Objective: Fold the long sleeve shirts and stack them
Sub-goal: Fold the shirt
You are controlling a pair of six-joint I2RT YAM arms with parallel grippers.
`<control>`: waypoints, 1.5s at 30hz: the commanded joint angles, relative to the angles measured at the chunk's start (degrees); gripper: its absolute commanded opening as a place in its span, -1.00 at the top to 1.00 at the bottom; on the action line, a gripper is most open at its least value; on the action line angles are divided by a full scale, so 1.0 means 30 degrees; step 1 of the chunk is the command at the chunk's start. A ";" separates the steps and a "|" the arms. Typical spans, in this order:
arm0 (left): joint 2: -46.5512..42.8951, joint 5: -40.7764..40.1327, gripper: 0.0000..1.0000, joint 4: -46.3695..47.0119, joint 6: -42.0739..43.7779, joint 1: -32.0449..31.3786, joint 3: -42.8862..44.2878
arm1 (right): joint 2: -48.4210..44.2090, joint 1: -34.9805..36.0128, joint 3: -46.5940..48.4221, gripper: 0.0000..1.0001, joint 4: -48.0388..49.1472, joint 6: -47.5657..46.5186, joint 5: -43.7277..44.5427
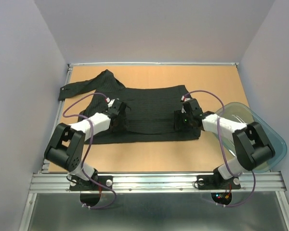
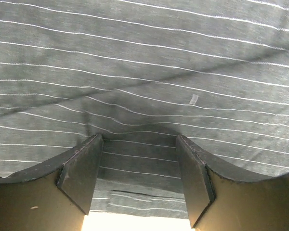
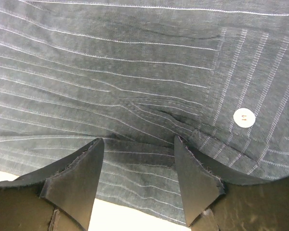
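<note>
One long sleeve shirt point(image 1: 149, 115), black with fine pale pinstripes, lies spread flat across the middle of the tan table point(image 1: 149, 156). One sleeve point(image 1: 82, 86) trails to the far left. My left gripper point(image 1: 119, 113) rests on the shirt's left part, jaws open and fingertips pressed down on the cloth point(image 2: 144, 72). My right gripper point(image 1: 182, 118) stands the same way on the shirt's right part. In the right wrist view the open gripper point(image 3: 138, 142) straddles striped cloth near the hem, beside a cuff with a white button point(image 3: 243, 117). The left gripper point(image 2: 139, 140) also straddles flat cloth.
A clear blue-green plastic bin point(image 1: 265, 139) sits at the table's right edge beside the right arm. A metal rail point(image 1: 159, 180) runs along the near edge. White walls close in the left, far and right sides.
</note>
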 commanded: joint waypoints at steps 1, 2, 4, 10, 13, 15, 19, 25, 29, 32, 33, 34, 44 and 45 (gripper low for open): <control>-0.3091 0.2679 -0.49 -0.1885 -0.0639 0.0059 -0.2279 | -0.2646 0.0092 -0.2342 -0.32 -0.3365 0.1916 -0.2521; -0.4519 0.3119 -0.49 -0.1885 -0.0958 0.0059 -0.2690 | -0.3173 0.0122 -0.2548 -0.32 -0.3859 0.2034 -0.3159; -0.6425 0.3971 -0.50 -0.2118 -0.1311 0.0059 -0.3510 | -0.4662 0.0151 -0.2522 -0.32 -0.4504 0.2123 -0.3690; -0.8431 0.1983 -0.60 -0.3642 -0.0963 0.0844 -0.1092 | -0.5674 0.0122 0.1770 -0.32 -0.4802 0.0749 -0.1973; -0.7497 0.1805 -0.61 -0.3321 0.0003 0.2513 0.0666 | -0.4240 -0.0110 0.4497 -0.33 -0.4801 -0.0949 0.0455; -0.6179 0.2009 -0.61 -0.2856 0.0850 0.4564 0.1579 | -0.2511 -0.0666 0.5910 -0.34 -0.4801 -0.1886 0.0672; -0.3514 0.0988 -0.61 -0.2209 0.1993 0.6765 0.4415 | 0.0127 -0.2830 0.8723 -0.34 -0.4567 -0.2476 -0.0236; 0.1520 -0.0156 -0.62 -0.1096 0.5678 0.8113 0.7904 | 0.3202 -0.4856 1.0866 -0.34 -0.3837 -0.2915 -0.2608; 0.4216 0.0161 -0.62 -0.0305 0.7822 0.8789 0.9900 | 0.4582 -0.5530 1.1628 -0.34 -0.3135 -0.3503 -0.3425; 0.5801 0.1773 -0.59 0.0398 0.8266 0.9783 1.1044 | 0.5488 -0.5942 1.1921 -0.32 -0.2431 -0.3268 -0.4246; 0.6098 0.2240 -0.58 0.0574 0.8703 0.9785 1.1191 | 0.5725 -0.6000 1.2096 -0.32 -0.2312 -0.3326 -0.4395; 0.6420 0.2535 -0.57 0.0808 0.8939 0.9814 1.1541 | 0.5960 -0.6030 1.2243 -0.31 -0.2311 -0.3413 -0.4541; 0.8619 0.4968 -0.47 0.1220 0.9644 0.9844 1.2131 | 0.8422 -0.6177 1.4031 -0.11 -0.2165 -0.4350 -0.3024; 0.8621 0.5201 -0.47 0.1220 0.9644 0.9844 1.2101 | 0.8568 -0.6177 1.4148 -0.11 -0.2165 -0.4700 -0.2874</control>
